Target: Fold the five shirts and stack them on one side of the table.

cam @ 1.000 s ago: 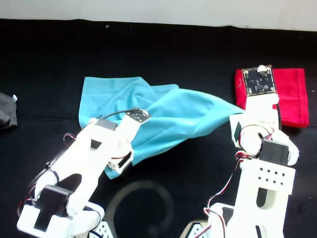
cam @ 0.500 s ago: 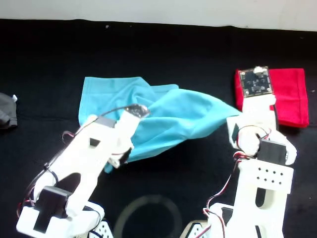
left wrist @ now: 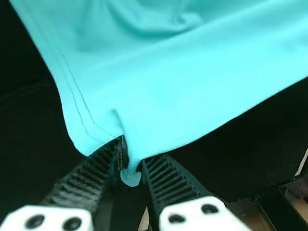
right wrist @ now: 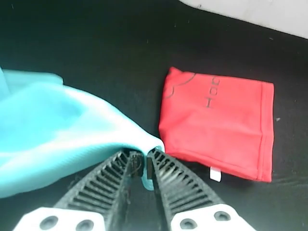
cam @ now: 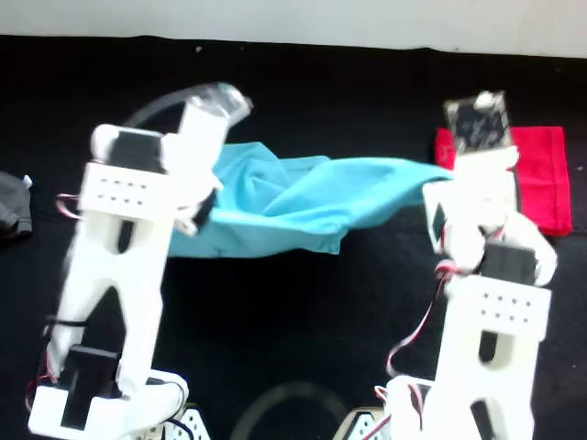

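A turquoise shirt (cam: 303, 203) hangs loosely between both arms above the black table. My left gripper (left wrist: 129, 163) is shut on a hemmed corner of the turquoise shirt (left wrist: 183, 72). My right gripper (right wrist: 142, 163) is shut on the opposite corner of the turquoise shirt (right wrist: 53, 130). In the high view the left arm (cam: 138, 229) stands raised at the shirt's left end and the right arm (cam: 481, 220) at its right end. A folded red shirt (cam: 541, 174) lies flat at the right side of the table, just beyond the right gripper; it shows as the red shirt (right wrist: 219, 125) in the right wrist view.
A dark grey garment (cam: 14, 206) lies at the table's left edge. The black table (cam: 321, 92) ends at a pale strip along the back. A faint ring mark (cam: 289, 408) sits on the table between the arm bases.
The left arm has lifted high and swung back and left, pulling its corner of the turquoise shirt up. The shirt now hangs in loose folds between the two grippers.
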Controlling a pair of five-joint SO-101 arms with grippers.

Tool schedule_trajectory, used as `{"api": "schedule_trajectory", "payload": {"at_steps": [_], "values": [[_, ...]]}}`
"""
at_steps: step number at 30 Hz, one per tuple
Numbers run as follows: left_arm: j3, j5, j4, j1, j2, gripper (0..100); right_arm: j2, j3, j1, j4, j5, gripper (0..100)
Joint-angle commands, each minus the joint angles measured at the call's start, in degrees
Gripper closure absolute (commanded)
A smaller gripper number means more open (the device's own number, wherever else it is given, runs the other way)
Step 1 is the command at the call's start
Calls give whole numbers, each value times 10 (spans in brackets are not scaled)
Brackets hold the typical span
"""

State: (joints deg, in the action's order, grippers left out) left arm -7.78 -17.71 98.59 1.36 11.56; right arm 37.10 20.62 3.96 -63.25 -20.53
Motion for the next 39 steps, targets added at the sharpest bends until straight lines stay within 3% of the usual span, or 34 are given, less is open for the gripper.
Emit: {"api": "schedule_trajectory", "payload": {"at_steps": [1,7,12,26,39], "values": [[-136,5,23,-36,7,992,-90,-222,-11,-84,25,992],[-259,6,25,-105,18,992,-211,-505,-16,-206,26,992],[-267,6,25,-120,90,992,-242,-667,-35,-287,26,992],[-241,4,23,-124,234,992,-240,-910,-65,-359,24,992],[-240,5,-18,-124,245,992,-240,-1076,-65,-375,24,992]]}}
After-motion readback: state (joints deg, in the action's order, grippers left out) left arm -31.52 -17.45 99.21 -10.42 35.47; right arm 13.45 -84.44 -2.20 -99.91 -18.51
